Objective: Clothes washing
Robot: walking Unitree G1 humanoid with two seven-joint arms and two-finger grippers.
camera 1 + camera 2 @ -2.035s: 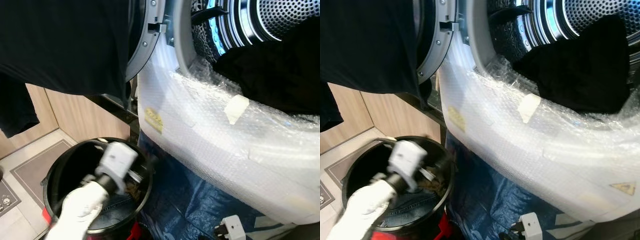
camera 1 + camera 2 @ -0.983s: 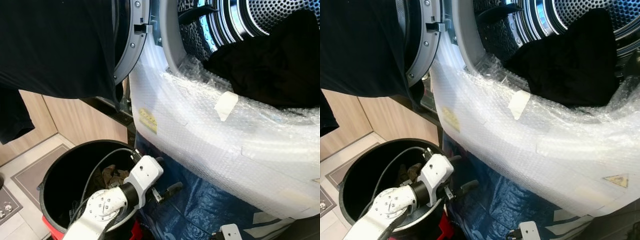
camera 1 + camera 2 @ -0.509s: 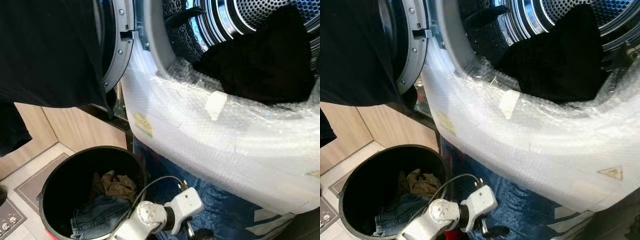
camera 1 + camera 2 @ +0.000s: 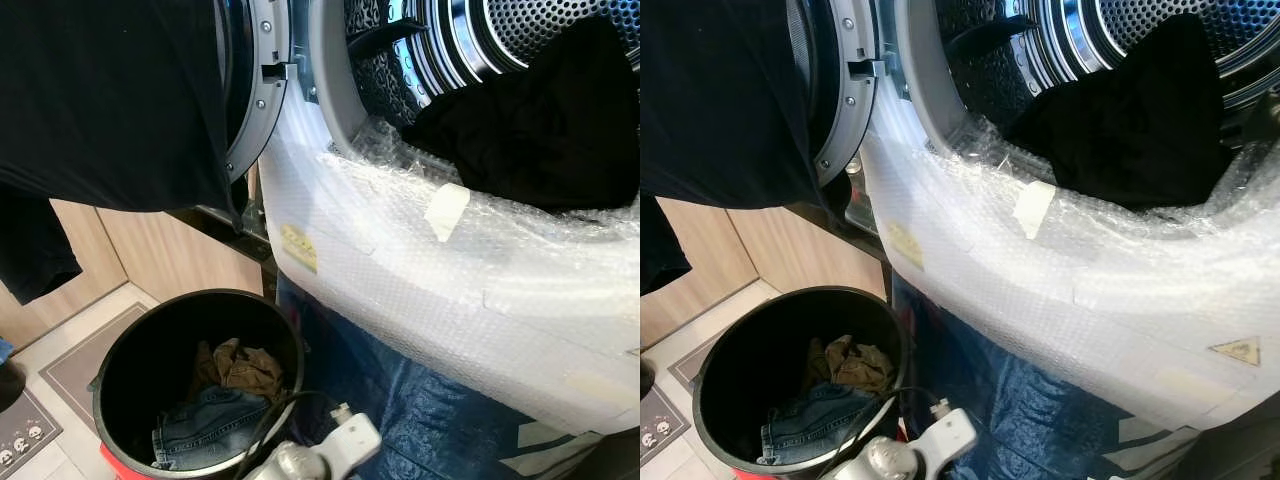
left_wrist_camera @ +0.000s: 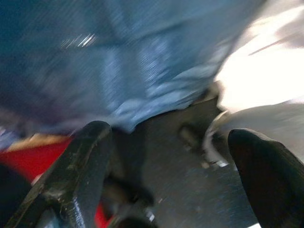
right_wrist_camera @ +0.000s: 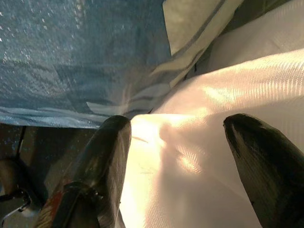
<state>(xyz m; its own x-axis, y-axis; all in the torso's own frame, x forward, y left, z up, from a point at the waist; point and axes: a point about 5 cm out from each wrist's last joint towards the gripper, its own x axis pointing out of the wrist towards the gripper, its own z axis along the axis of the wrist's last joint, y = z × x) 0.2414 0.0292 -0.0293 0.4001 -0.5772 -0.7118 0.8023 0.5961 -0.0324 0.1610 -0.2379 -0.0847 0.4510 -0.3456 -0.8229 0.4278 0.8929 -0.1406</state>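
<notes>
Bubble wrap (image 4: pixel 440 290) covers the front of the washing machine (image 4: pixel 330 120) ahead of you, taped in places, with a yellow label on the white panel. The machine's round door (image 4: pixel 255 90) stands open, and a large black garment (image 4: pixel 100 100) hangs over it at the upper left of the head views. Inside the perforated steel drum (image 4: pixel 1120 30) lies another black garment (image 4: pixel 530 120), bunched at the lip of the opening. Below the bubble wrap you see a blue plastic sheet (image 4: pixel 400 410) hanging down above the floor.

To the lower left stands a black bucket (image 4: pixel 125 355); in it rest blue jeans (image 4: pixel 205 425) and, just beside them, a crumpled brown cloth (image 4: pixel 240 365).

Your left arm's wrist (image 4: pixel 320 455) sits low, next to the bucket's rim, with a black cable looping over it. The left gripper (image 5: pixel 166 161) is spread wide and empty, aimed at blue sheet and dark floor; the picture is blurred. Your right gripper (image 6: pixel 175 156) is also wide apart, holding nothing, its fingers (image 6: pixel 104 161) framing bright white material and the blue sheet's edge.
</notes>
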